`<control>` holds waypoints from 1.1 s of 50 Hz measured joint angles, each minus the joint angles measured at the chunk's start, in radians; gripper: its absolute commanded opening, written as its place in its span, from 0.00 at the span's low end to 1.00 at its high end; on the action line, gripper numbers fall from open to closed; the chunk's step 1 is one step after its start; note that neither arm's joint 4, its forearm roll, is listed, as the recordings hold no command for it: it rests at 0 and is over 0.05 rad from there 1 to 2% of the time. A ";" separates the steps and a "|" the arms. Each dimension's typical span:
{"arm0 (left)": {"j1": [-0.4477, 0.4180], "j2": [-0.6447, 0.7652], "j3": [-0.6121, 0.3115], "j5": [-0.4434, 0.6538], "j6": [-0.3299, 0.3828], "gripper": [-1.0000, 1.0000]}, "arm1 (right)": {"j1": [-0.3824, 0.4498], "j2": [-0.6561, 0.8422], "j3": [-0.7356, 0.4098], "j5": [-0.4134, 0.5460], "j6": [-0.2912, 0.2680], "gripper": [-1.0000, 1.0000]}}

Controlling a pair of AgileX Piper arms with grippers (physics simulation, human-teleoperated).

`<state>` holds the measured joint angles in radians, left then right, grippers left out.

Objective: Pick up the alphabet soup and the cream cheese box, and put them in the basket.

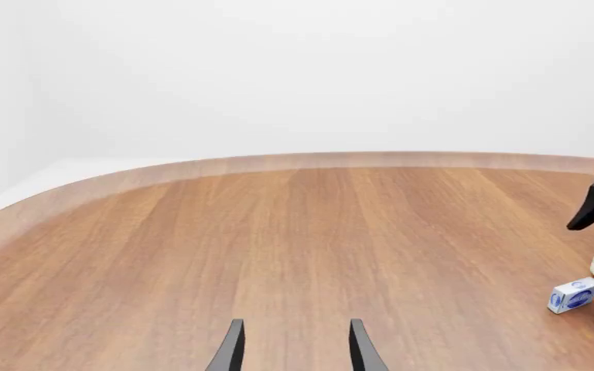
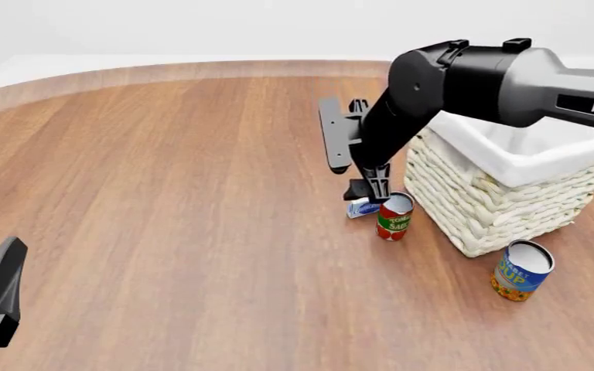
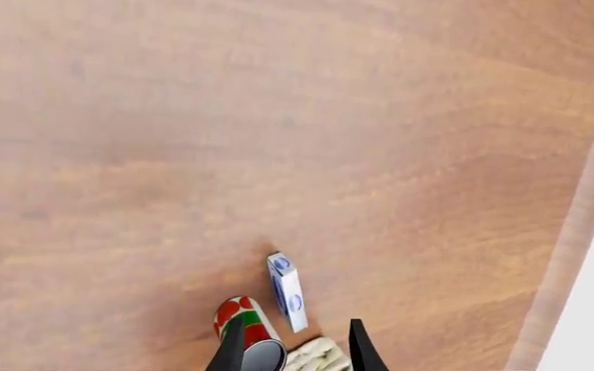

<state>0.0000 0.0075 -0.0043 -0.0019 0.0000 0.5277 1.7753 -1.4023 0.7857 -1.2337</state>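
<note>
Front view: the right gripper (image 2: 364, 189) is hung over the cream cheese box (image 2: 360, 208), likely so it can be picked first.
Right fingers (image 3: 235, 348): held a little apart, nothing held.
Box: lies on the worktop (image 2: 173, 193) below the fingers, close beside the tomato can (image 2: 394, 216).
Soup (image 2: 521, 270): beside the basket (image 2: 503, 185), untouched.
Left fingers (image 1: 233, 348): apart, nothing held, far from all 3.

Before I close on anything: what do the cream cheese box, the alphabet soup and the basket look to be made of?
Cream cheese box: probably thin printed card, matte, with flat faces and sharp edges. Alphabet soup: likely a metal can; its pale silver-white top shows, with a blue and yellow-orange label wrapped round it. Basket: woven wicker in thick cream strands, lined with white cloth folded over the rim. All are renders, so this goes by look only.
</note>
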 measured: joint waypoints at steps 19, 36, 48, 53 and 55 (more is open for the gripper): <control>0.000 0.000 0.000 0.000 0.000 1.00 | -0.021 0.035 -0.013 -0.005 -0.025 1.00; 0.000 0.000 0.000 0.000 0.000 1.00 | -0.016 0.049 -0.001 -0.006 -0.032 1.00; 0.000 0.000 0.000 0.000 0.000 1.00 | -0.019 0.075 -0.025 0.023 -0.050 1.00; 0.000 0.000 0.000 0.000 0.000 1.00 | -0.022 0.089 -0.036 0.038 -0.058 1.00; 0.000 0.000 0.000 0.000 0.000 1.00 | -0.023 0.095 -0.040 0.044 -0.060 1.00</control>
<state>0.0000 0.0075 -0.0043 -0.0019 0.0000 0.5048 1.8705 -1.4427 0.8295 -1.2940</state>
